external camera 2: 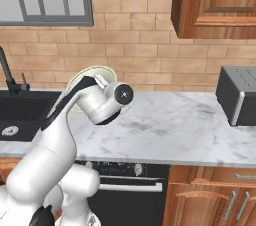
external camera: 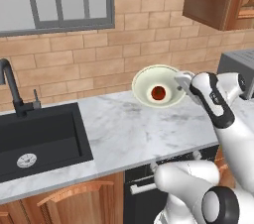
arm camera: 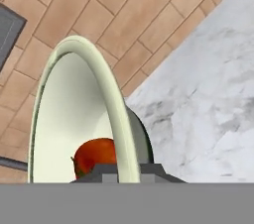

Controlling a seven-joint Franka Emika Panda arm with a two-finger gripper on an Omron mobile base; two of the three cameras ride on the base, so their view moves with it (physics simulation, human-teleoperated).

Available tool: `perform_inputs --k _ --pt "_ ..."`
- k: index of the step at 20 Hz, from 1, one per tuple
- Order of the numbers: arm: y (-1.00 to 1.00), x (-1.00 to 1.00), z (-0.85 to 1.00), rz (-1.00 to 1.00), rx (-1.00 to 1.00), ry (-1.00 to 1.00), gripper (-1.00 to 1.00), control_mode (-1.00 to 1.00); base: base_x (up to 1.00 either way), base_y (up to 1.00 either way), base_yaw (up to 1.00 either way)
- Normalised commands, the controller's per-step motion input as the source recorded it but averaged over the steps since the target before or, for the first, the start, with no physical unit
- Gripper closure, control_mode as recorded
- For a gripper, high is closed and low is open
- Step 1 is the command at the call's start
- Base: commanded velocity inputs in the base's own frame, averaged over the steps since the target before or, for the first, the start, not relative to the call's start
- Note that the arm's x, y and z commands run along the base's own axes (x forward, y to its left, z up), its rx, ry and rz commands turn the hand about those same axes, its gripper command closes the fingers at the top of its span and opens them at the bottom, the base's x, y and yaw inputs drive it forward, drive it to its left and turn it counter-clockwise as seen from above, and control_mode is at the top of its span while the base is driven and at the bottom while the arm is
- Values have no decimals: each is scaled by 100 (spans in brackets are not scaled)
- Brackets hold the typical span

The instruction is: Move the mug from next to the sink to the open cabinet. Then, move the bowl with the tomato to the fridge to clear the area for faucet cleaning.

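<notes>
Bowl [external camera: 158, 85] held above the marble counter [external camera: 129, 134], tipped steeply so that its cream interior faces the left base camera. Tomato [external camera: 158, 92] resting low inside the bowl, against the bottom of the tilted hollow; in the hand view the tomato [arm camera: 94, 156] sits just beside the rim, at the point where the fingers meet it. Gripper [external camera: 182, 83] clenched on the bowl's right-hand rim, one finger inside and one outside the wall, as the hand view shows the rim [arm camera: 116, 114] running straight down between the dark fingertips. Arm reaching in from the lower right of the left base view, wrist bent toward the brick wall [external camera: 149, 34].

Sink [external camera: 34, 141] set into the counter well to the left of the bowl, with the faucet [external camera: 12, 86] standing at its back edge. Wooden wall cabinet [external camera 2: 215, 2] at upper right; its door appears to stand ajar in the left base view, though the angle leaves this uncertain. Grey toaster oven [external camera 2: 237, 95] on the counter at the far right, well apart from the bowl. From the right base view the bowl [external camera 2: 92, 74] is largely hidden behind the robot's wrist.
</notes>
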Motion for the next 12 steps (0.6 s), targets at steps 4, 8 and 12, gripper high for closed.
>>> perform_inputs --k 4,8,12 --pt "0 -8 8 0 6 5 100 100 -35 9 25" --pt "0 0 0 0 0 0 100 100 -25 22 72" --pt "0 0 0 0 0 0 100 100 -1 13 87"
